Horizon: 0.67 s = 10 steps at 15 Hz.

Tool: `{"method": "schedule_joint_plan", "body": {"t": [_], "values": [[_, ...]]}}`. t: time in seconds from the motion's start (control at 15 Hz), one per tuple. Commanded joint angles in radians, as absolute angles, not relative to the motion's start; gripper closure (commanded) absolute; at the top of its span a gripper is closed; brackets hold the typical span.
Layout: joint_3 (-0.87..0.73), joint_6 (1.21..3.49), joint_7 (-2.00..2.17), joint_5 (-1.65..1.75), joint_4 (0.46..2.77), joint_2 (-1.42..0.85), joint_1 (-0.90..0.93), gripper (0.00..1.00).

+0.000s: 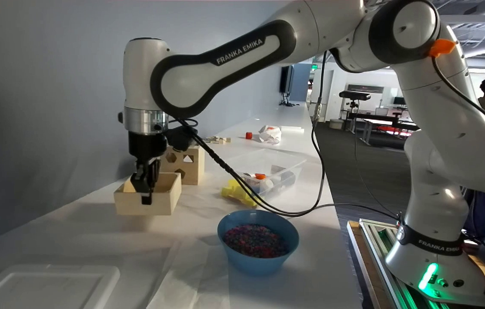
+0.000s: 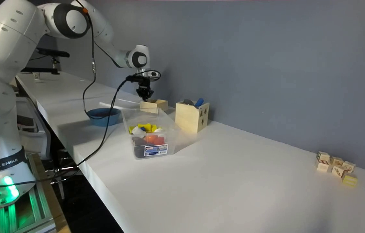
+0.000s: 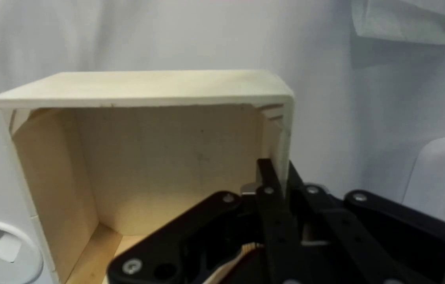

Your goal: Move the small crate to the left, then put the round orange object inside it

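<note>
The small crate (image 1: 129,205) is pale wood and open-topped, close to the grey wall. It also shows in an exterior view (image 2: 149,106) and in the wrist view (image 3: 147,87). My gripper (image 1: 146,198) is shut on one crate wall. In the wrist view the gripper (image 3: 278,167) has one finger inside the wall and one outside. A shadow under the crate suggests it is slightly raised, but I cannot be sure. An orange thing (image 2: 151,139) lies in the clear bin and also shows in an exterior view (image 1: 260,176). Its full shape is unclear.
A taller wooden cube (image 1: 193,165) with holes stands behind the crate. The clear bin (image 2: 155,149) holds several items, some yellow (image 1: 238,192). A blue bowl (image 1: 246,262) stands nearer the robot. A white lid (image 1: 49,286) lies in front. The arm's cable hangs over the table.
</note>
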<state>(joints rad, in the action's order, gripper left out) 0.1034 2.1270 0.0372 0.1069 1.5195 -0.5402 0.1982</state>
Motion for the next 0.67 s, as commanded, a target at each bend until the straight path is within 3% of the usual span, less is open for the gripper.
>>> {"method": "schedule_joint_plan", "body": {"t": [0.0,0.07,0.13,0.27,0.6], "values": [[0.097,2.118,0.061,0.109,1.442,-0.596,0.216,0.98],[0.098,2.117,0.062,0.106,1.432,-0.605,0.217,0.98],[0.099,2.116,0.061,0.102,1.422,-0.614,0.217,0.68],[0.100,2.110,0.058,0.098,1.405,-0.627,0.218,0.61],[0.077,2.138,0.098,0.129,1.469,-0.534,0.227,0.27]]}}
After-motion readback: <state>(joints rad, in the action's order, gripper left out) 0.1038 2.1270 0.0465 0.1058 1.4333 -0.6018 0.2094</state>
